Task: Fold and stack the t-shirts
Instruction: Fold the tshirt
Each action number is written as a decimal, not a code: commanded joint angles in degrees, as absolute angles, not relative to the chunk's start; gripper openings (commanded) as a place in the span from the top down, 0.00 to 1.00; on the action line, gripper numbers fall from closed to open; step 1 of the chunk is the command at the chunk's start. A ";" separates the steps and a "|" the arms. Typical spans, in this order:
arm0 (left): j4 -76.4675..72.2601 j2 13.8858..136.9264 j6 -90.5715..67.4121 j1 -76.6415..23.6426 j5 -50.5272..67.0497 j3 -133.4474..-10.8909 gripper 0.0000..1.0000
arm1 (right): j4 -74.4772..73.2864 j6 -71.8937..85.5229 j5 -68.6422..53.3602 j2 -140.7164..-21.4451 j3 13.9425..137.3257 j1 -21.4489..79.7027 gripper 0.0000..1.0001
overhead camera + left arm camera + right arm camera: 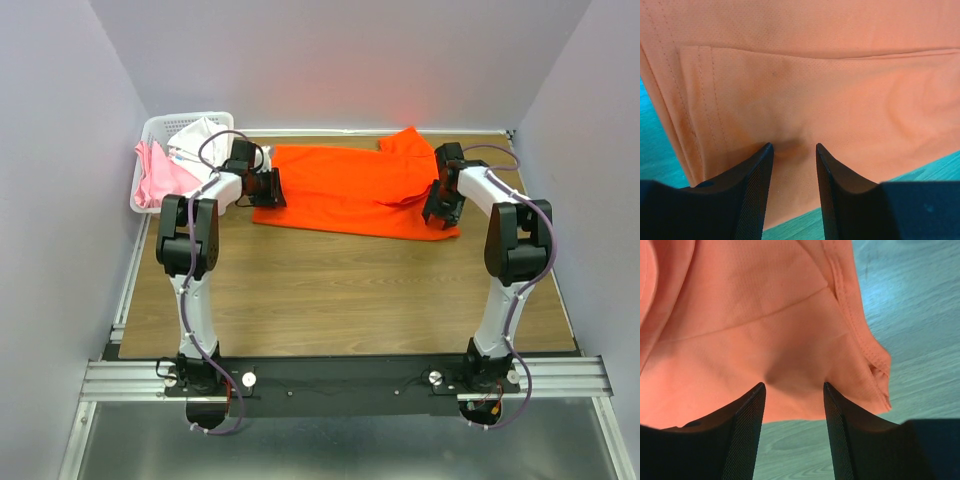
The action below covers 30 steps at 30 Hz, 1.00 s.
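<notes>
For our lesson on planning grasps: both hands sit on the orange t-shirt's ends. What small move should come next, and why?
Probably close both hands. The left hand and right hand press on opposite ends of the orange t-shirt, fingers apart, cloth puckered between them but not pinched; folding needs a grip.

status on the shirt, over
left gripper, right gripper open, tips on opposite ends of orange t-shirt. shirt lying on table. nothing blocking; white lattice basket far left.

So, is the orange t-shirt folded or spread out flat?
Partly folded. The orange t-shirt lies long across the table, but the left wrist view shows a hemmed layer doubled over another.
</notes>
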<state>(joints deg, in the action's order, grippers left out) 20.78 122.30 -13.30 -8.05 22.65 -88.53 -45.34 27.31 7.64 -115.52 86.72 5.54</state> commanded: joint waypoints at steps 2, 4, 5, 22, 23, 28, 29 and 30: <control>22.41 121.55 -10.55 -8.17 21.27 -84.29 0.52 | -43.68 26.72 11.51 -116.72 84.91 5.36 0.43; 22.68 120.68 -10.20 -8.17 20.04 -83.24 0.52 | -43.68 27.15 11.95 -115.58 82.63 5.36 0.44; 22.59 119.80 -10.02 -8.17 19.69 -81.67 0.52 | -43.68 27.33 12.21 -114.97 81.57 5.45 0.44; 19.86 103.63 -14.40 -9.31 21.35 -57.67 0.52 | -47.90 31.03 7.48 -101.87 65.48 5.45 0.45; 19.69 101.71 -15.02 -9.49 21.62 -56.96 0.52 | -48.16 30.85 7.30 -101.34 65.74 5.36 0.45; 20.82 97.74 -15.21 -9.67 21.97 -56.33 0.51 | -49.74 29.53 3.96 -99.85 71.17 6.06 0.45; 21.44 97.47 -14.86 -9.67 21.89 -57.64 0.51 | -49.83 29.36 3.43 -99.84 71.89 6.33 0.45; 22.49 97.12 -14.59 -9.67 21.80 -58.35 0.51 | -49.92 29.27 3.17 -99.93 72.59 7.29 0.45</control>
<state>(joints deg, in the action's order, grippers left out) 17.76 99.02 -14.79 -9.41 22.31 -56.95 -48.23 29.98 6.13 -102.30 68.58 5.76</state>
